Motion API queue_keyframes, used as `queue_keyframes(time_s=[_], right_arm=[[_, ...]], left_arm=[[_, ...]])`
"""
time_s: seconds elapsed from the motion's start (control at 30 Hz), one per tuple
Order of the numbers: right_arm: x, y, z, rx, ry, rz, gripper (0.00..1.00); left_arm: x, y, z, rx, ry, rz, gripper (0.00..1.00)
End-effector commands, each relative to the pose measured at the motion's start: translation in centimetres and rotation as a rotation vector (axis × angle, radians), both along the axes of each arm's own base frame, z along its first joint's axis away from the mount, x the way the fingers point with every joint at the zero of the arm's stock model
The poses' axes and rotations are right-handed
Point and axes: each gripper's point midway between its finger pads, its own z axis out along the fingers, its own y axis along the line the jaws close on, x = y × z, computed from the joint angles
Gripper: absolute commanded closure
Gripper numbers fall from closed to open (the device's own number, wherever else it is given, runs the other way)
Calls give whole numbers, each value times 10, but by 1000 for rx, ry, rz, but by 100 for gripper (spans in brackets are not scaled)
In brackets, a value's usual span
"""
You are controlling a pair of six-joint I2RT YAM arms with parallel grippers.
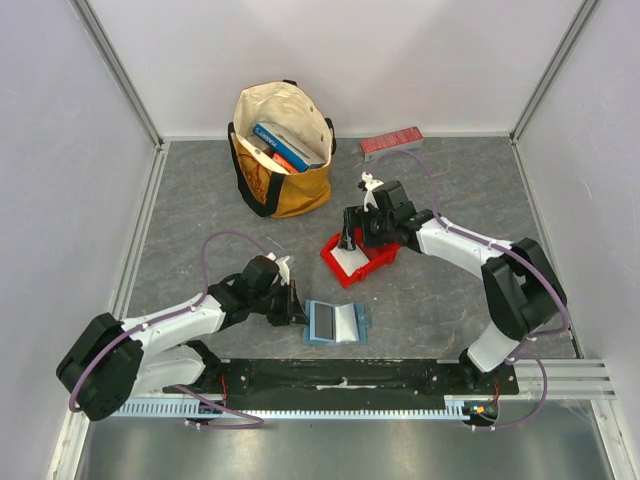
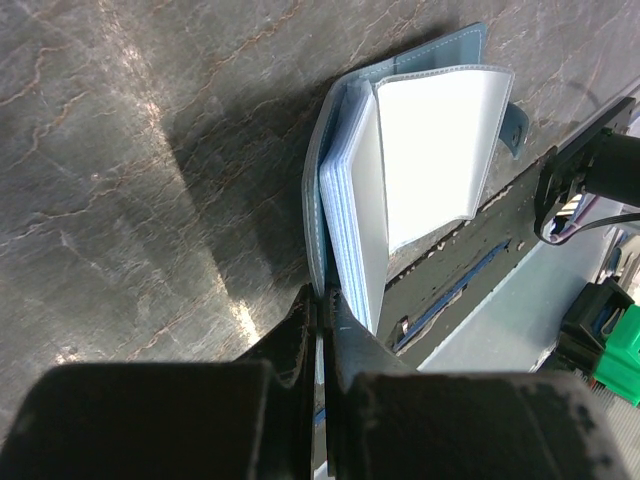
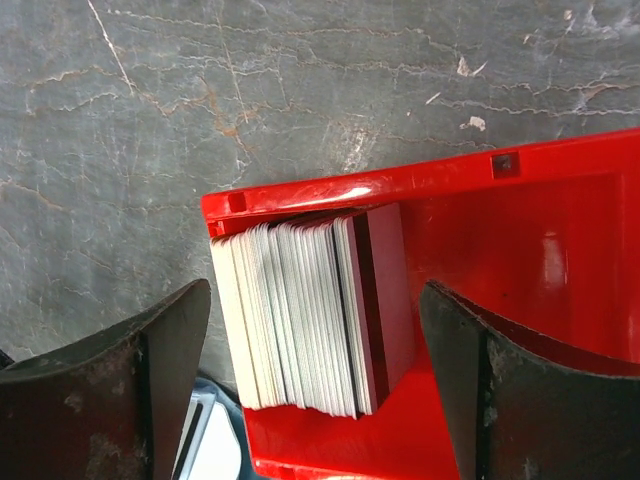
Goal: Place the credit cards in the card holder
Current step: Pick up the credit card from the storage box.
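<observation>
The teal-blue card holder [image 1: 335, 323] lies open on the grey table in front of the arm bases. Its clear inner sleeves [image 2: 430, 150] stand fanned up. My left gripper [image 2: 325, 295] is shut on the edge of the holder's teal cover [image 2: 314, 190], at its left side [image 1: 298, 308]. The credit cards [image 3: 300, 315] stand on edge as a stack in a corner of the red bin [image 3: 500, 200], mostly white with a dark red-brown one at the right end. My right gripper [image 3: 315, 300] hangs open over that stack [image 1: 350, 242], one finger on each side, touching nothing.
A tan tote bag [image 1: 283, 150] with books stands at the back. A long red box [image 1: 392, 142] lies by the back wall. Grey walls close in the table on three sides. The black mounting rail [image 1: 340, 378] runs along the near edge.
</observation>
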Motion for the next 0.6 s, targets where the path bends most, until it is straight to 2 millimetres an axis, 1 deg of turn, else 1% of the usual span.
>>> queue_keyframes(time_s=[0.0,0.2,0.3,0.47,0.57], right_arm=[[12,13,8,59,-16,68,8],[11,12,-8,68,29,84,7],[9,15,-11,85,49,102,7],[5,20,-7,119,59,132,8],[4,19,-5,129,60,136,11]], left_arm=[[8,-5,9,-4,-53,-25,98],[9,-4,8,1,-52,-24,98],[8,-5,9,1,-52,-25,98],[9,-5,7,4,-47,-26,98],[9,-5,7,5,-47,-27,98]])
